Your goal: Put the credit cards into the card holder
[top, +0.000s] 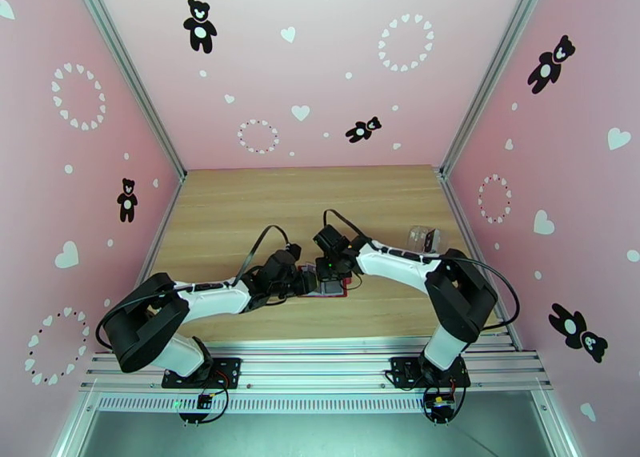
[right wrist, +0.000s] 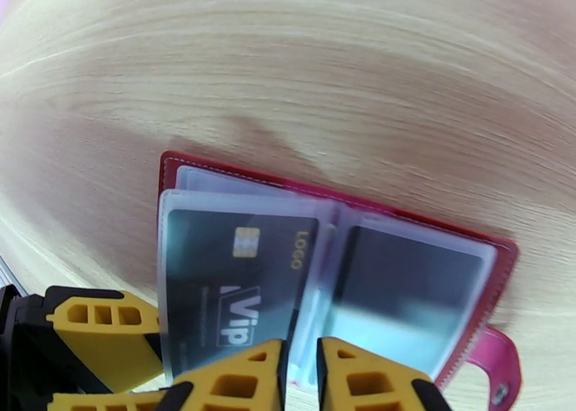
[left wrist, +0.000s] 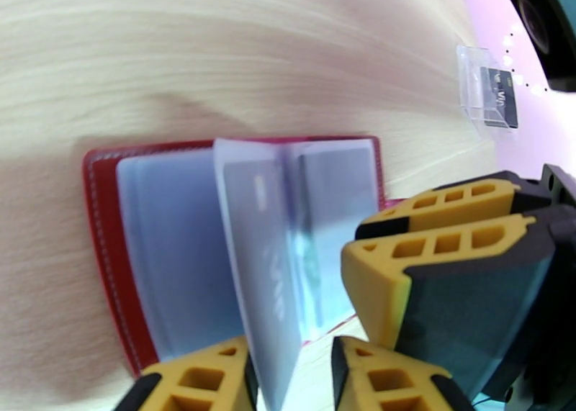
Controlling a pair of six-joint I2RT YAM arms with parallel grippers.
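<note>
On wood-grain table (top: 240, 210): red leather card holder (right wrist: 216, 171) open; left hand (left wrist: 291, 376) partly open around clear sleeve (left wrist: 259, 276), right hand (right wrist: 302, 376) nearly closed.

- We look down from above and behind the two arm bases, facing the far pink wall, with the whole pale wooden tabletop (top: 240, 202) in sight from a distance.
- From the left wrist we sit very close and low over the open dark red leather-like card holder with clear sleeves (left wrist: 108, 211), looking past our left end effector (left wrist: 291, 376) toward the right end effector (left wrist: 439, 261).
- From the right wrist we look steeply down, very near, onto the same card holder (right wrist: 504, 250), the right end effector (right wrist: 302, 376) at the bottom edge.
- All three views share that holder and the wood around it.
</note>
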